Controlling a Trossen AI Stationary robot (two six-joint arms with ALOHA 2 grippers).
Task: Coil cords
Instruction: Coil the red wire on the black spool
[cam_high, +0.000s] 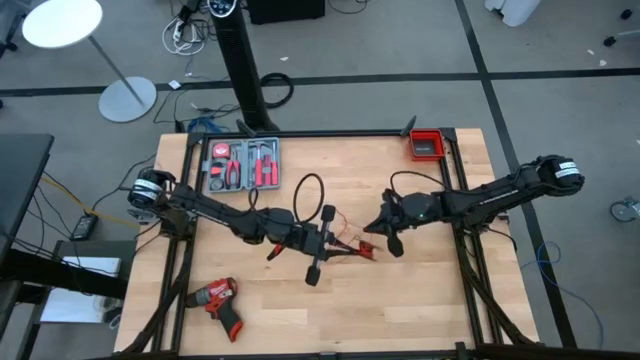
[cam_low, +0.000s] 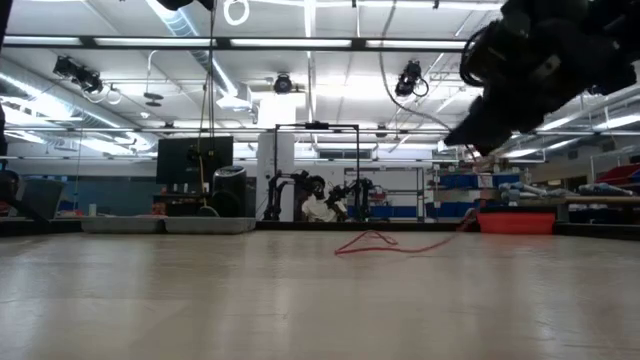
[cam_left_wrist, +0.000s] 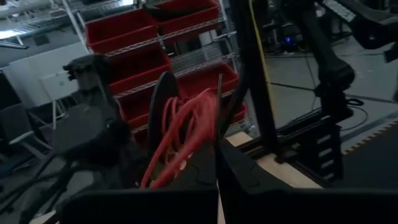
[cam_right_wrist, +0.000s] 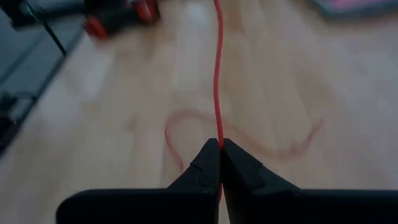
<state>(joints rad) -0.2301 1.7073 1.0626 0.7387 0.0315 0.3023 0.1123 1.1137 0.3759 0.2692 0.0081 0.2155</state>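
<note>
The thin red wire (cam_high: 350, 243) is strung between my two grippers above the middle of the table. My left gripper (cam_high: 338, 245) is shut on a bundle of its loops (cam_left_wrist: 186, 124). My right gripper (cam_high: 372, 240) is shut on a single strand just to the right (cam_right_wrist: 217, 93). A slack stretch of the wire (cam_low: 385, 243) lies on the tabletop below. The black cable (cam_high: 305, 182) arches in a loop off my left arm, near the wrist. No gripper touches it. My left gripper holds several loops of the red wire (cam_left_wrist: 198, 109), bunched between its two fingers (cam_left_wrist: 163, 106). The fingers reach in level from the table's left. The loops are lifted off the table. My right gripper pinches one strand of the red wire (cam_right_wrist: 217, 138) between its fingertips. It slants down from the table's right. The strand runs straight on from the tips, along the fingers, and is drawn taut above the table.
A red and black drill (cam_high: 218, 298) lies near the front left. A tray of red-handled hand tools (cam_high: 240, 165) sits at the back left and a red bin (cam_high: 425, 143) at the back right. Bare wood lies along the near edge.
</note>
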